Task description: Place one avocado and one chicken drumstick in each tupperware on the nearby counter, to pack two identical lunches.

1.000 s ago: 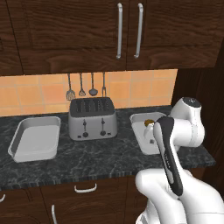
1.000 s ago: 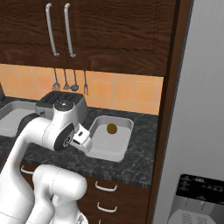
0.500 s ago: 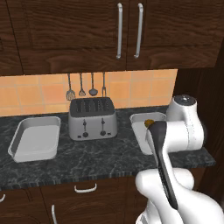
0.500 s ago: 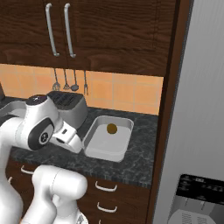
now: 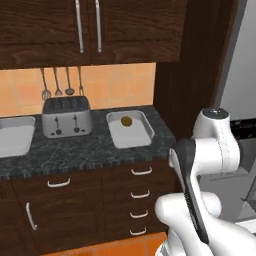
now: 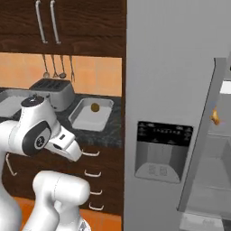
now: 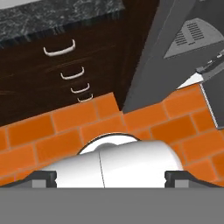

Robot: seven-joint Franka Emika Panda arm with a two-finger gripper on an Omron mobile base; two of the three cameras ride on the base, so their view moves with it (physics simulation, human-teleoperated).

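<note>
The whole scene has slid left since 0.5 s ago: the base has driven right, bringing a grey fridge (image 6: 176,90) with its door open into view. 1 avocado (image 5: 126,121) lies in the right tupperware (image 5: 131,129), whose long axis runs near to far on the counter (image 5: 75,150). The second tupperware (image 5: 12,137) sits far left, past the toaster (image 5: 66,116). The gripper's fingers are spread.

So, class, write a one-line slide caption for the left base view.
One avocado sits in the tupperware right of the toaster on the counter.
</note>
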